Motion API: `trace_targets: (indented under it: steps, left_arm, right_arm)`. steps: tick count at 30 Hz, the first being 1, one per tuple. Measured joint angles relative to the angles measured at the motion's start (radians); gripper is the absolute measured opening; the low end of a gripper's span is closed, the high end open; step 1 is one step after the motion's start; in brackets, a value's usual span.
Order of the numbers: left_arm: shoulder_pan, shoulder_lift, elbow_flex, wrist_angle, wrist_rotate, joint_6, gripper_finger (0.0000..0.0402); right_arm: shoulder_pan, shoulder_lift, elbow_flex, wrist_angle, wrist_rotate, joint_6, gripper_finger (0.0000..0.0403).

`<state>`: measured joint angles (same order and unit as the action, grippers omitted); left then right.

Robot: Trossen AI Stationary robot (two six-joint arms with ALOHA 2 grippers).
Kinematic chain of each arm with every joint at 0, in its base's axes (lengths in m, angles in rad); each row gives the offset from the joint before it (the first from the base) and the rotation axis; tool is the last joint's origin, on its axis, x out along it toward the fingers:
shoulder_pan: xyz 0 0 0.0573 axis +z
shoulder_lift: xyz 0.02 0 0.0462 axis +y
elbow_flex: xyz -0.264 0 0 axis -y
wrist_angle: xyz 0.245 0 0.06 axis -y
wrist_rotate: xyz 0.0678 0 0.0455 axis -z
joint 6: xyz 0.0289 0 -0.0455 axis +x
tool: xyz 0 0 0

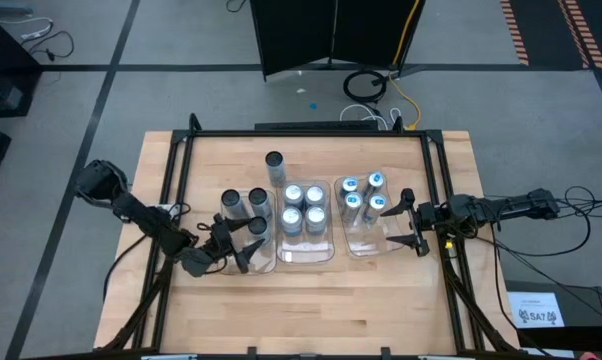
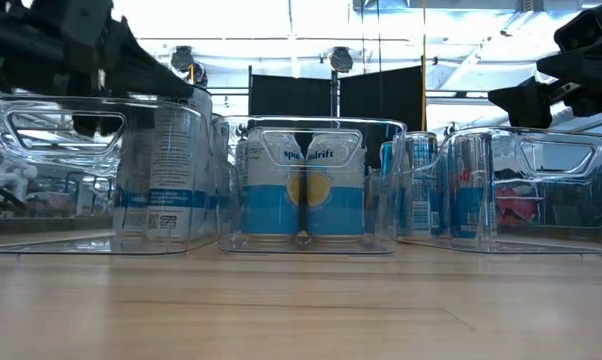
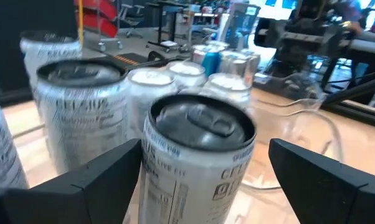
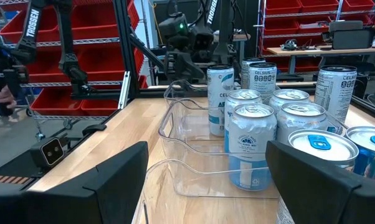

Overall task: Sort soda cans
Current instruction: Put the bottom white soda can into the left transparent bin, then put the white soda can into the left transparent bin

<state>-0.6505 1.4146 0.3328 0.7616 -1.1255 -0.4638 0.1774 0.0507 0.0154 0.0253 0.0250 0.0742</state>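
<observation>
Sorting well along: left tray point(image 1: 265, 262) holds three dark-topped cans point(image 1: 243, 206), middle tray point(image 1: 306, 250) four silver-topped cans point(image 1: 303, 208), right tray point(image 1: 366, 243) four blue-topped cans point(image 1: 362, 194). One loose can point(image 1: 274, 167) stands alone on bench point(image 1: 311, 310) toward far edge, likely last to place. Left gripper point(image 1: 244, 243) at left tray, fingers apart around nearest dark-topped can, no grip evident. Right gripper point(image 1: 411, 219) beside right tray near bench's right edge, fingers apart, empty. Bench pale wood, black frame. Grey floor, cables, dark screen beyond.
</observation>
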Motion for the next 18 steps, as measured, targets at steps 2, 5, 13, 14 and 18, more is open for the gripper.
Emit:
trace_targets:
  steps: [2, 5, 13, 14, 18]
  left_arm:
    - [-0.009, -0.031, 0.0, 0.009, 0.0, 0.041, 0.0359]
    - [-0.023, -0.084, 0.002, 0.016, -0.001, 0.106, 0.0359]
    - [-0.049, -0.231, 0.052, 0.017, -0.095, 0.366, 0.0359]
    - [-0.049, -0.251, 0.066, 0.017, -0.12, 0.4, 0.0359]
    - [-0.025, -0.344, 0.142, 0.016, -0.222, 0.46, 0.0359]
  right_arm:
    - [0.0, 0.0, 0.0, 0.0, 0.0, 0.0, 0.0318]
    - [0.0, 0.0, 0.0, 0.0, 0.0, 0.0, 0.0318]
    - [0.0, 0.0, 0.0, 0.0, 0.0, 0.0, 0.0318]
    - [0.0, 0.0, 0.0, 0.0, 0.0, 0.0, 0.0318]
    - [0.0, 0.0, 0.0, 0.0, 0.0, 0.0, 0.0318]
